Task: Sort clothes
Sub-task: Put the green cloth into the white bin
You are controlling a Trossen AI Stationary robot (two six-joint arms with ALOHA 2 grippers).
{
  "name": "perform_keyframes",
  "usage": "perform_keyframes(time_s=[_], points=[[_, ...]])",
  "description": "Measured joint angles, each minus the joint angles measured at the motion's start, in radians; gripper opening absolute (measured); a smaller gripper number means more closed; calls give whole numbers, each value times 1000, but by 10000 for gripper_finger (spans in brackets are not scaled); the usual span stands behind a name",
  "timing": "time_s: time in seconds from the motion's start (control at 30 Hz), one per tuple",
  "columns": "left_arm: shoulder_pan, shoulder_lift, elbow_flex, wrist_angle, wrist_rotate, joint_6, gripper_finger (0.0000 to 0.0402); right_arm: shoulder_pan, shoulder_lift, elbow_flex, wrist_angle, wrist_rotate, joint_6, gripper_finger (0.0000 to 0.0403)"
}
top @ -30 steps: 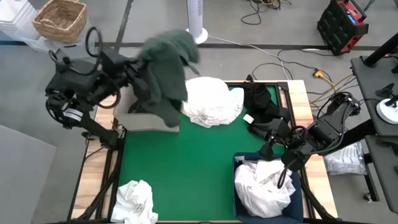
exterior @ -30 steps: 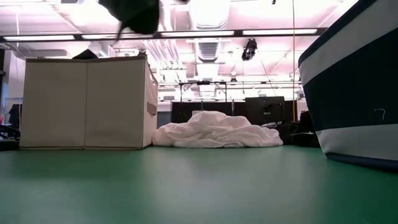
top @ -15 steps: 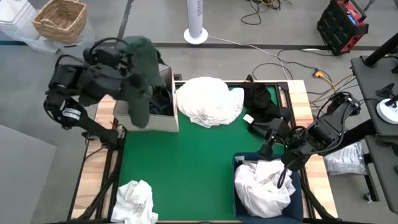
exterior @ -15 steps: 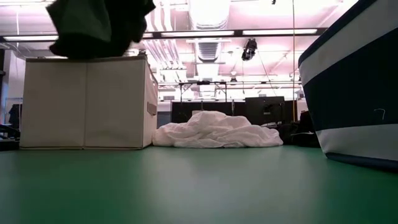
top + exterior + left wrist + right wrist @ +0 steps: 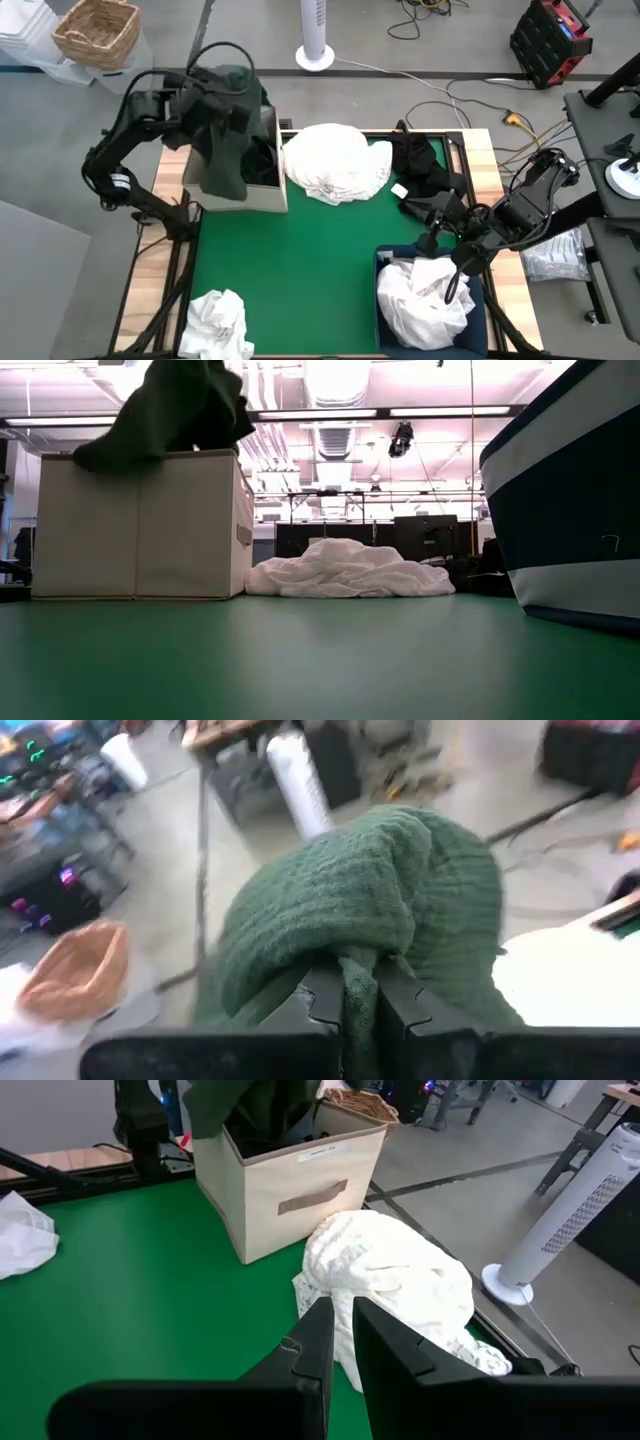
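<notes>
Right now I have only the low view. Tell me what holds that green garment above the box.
Observer: The left claw, shut on the green garment.
Operator: Say whether it's over the box.
Observer: Yes, it hangs over the open box, which holds dark clothes.
Operator: Report the right claw.
Observer: The right claw is shut and empty, pointing at the white pile.
</notes>
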Motion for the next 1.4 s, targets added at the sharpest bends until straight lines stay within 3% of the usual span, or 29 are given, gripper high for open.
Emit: perform_keyframes(time_s=[0.3,0.63,0.8,1.07,1.4], points=[[136,-11,-92,-18,42,7,0,0,0,-9,1,-3,5,34],[179,-7,33,307,39,271,0,0,0,-9,1,-3,4,34],[179,-8,94,295,46,318,0,0,0,-9,1,-3,8,34],[163,-26,70,-81,211,56,0,0,0,-13,1,-3,16,34],[130,-83,-114,-114,509,-41,0,0,0,-16,0,-3,11,34]])
